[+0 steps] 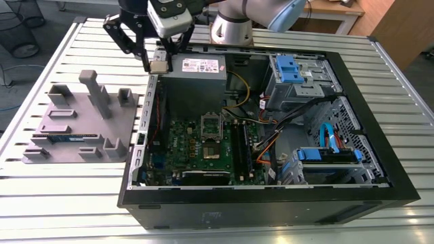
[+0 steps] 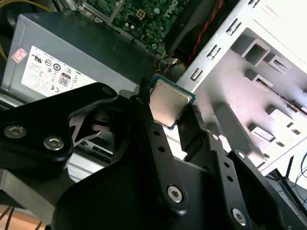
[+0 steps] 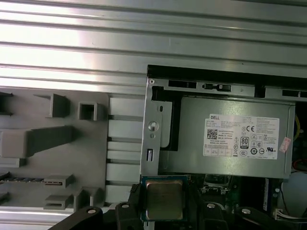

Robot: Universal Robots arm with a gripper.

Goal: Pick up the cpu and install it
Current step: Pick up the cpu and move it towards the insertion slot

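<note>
Gripper [image 1: 160, 65] clamps one cpu [image 2: 169, 103] just above the power supply's [image 3: 240, 139] edge.
One grey tray [image 1: 74, 122] with one memory stick [image 1: 68, 137] lies on the tabletop [image 1: 68, 213] beside the power supply, outside the case [image 1: 379, 147].

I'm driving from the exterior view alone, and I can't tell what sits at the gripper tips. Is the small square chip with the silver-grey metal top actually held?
Observer: Yes. In the second wrist view the small flat square cpu with its shiny silver-grey top sits clamped in the black gripper.
Operator: How is it gripped?
Observer: By two opposite edges. The metal top is bare and faces the camera.
Operator: Is it twisted?
Observer: It looks square. In the first wrist view its sides run parallel to those of the large grey power-supply box with the white label.
</note>
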